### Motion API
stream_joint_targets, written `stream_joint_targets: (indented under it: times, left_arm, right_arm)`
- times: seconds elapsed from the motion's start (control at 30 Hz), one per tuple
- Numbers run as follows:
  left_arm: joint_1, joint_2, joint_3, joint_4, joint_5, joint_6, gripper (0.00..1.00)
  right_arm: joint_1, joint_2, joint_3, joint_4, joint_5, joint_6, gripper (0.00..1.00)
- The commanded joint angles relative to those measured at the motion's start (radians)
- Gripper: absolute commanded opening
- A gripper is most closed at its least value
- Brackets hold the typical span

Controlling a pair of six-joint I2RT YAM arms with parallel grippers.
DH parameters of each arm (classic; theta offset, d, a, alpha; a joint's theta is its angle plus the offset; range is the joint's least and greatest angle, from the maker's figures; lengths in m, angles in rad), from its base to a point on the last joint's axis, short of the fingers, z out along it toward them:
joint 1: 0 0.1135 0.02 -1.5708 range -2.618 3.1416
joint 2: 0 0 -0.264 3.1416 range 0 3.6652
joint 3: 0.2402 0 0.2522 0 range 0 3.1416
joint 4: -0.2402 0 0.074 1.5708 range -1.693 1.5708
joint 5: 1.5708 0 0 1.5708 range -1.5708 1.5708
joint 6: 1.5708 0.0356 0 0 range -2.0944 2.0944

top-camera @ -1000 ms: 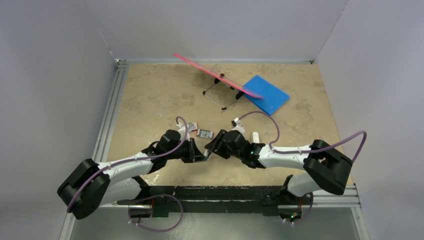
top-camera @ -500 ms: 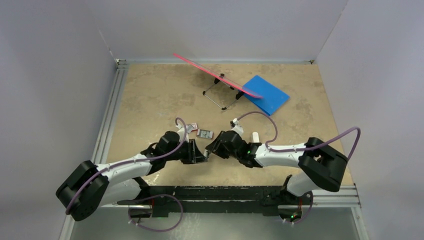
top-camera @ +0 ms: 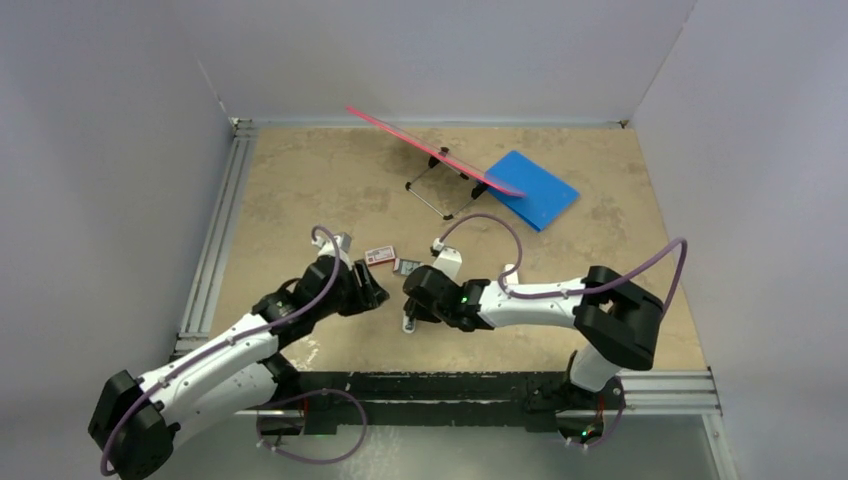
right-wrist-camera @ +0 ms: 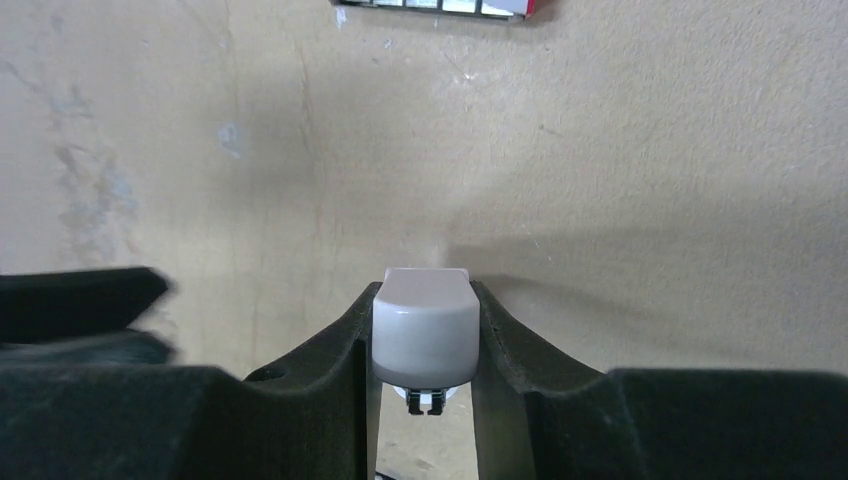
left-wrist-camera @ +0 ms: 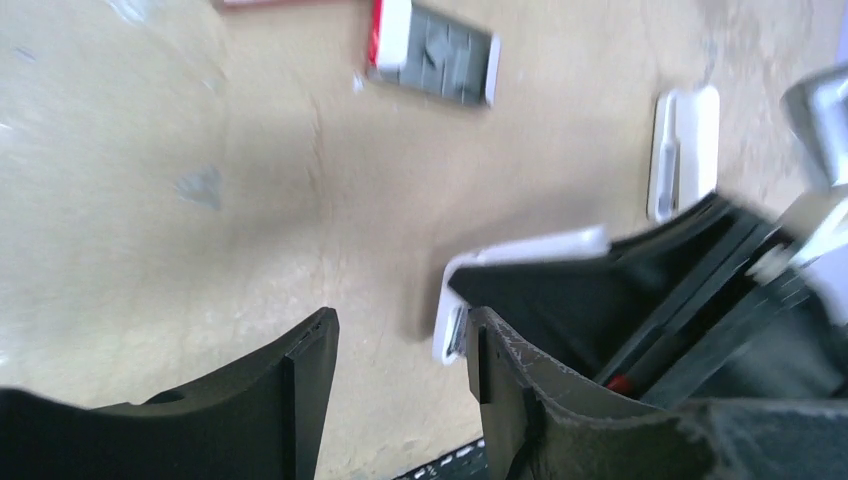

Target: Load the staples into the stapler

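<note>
red-and-white box (top-camera: 379, 254): print too blurred to read | staples (left-wrist-camera: 432, 62): on table, just beyond both grippers, outside jaws | right gripper (right-wrist-camera: 424, 297): clamped on white stapler (right-wrist-camera: 422, 335) | left gripper (left-wrist-camera: 400, 335): jaws apart

The left arm stretches low from its base toward 2 o'clock, and the left gripper (top-camera: 377, 294) is spread wide with nothing between its fingers (left-wrist-camera: 300, 375). The right arm folds at the elbow above its base and runs its forearm out toward 9 o'clock. The right gripper (top-camera: 410, 316) is tipped down and clamped on the end of a stapler (right-wrist-camera: 422, 325), near the left gripper but apart from it.
</note>
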Motion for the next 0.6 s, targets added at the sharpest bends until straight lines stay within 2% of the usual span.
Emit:
stream_joint_targets:
  times: [0.0, 0.23, 0.57]
  left_arm:
    - [0.000, -0.009, 0.202, -0.241, -0.238, 0.004, 0.50]
    - [0.000, -0.014, 0.350, -0.387, -0.377, 0.049, 0.53]
    - [0.000, -0.042, 0.338, -0.386, -0.426, 0.051, 0.53]
  right_arm:
    - [0.029, 0.028, 0.105, -0.198, 0.101, -0.048, 0.30]
    - [0.046, 0.113, 0.231, -0.309, 0.123, -0.121, 0.32]
    - [0.048, 0.251, 0.390, -0.413, 0.130, -0.203, 0.35]
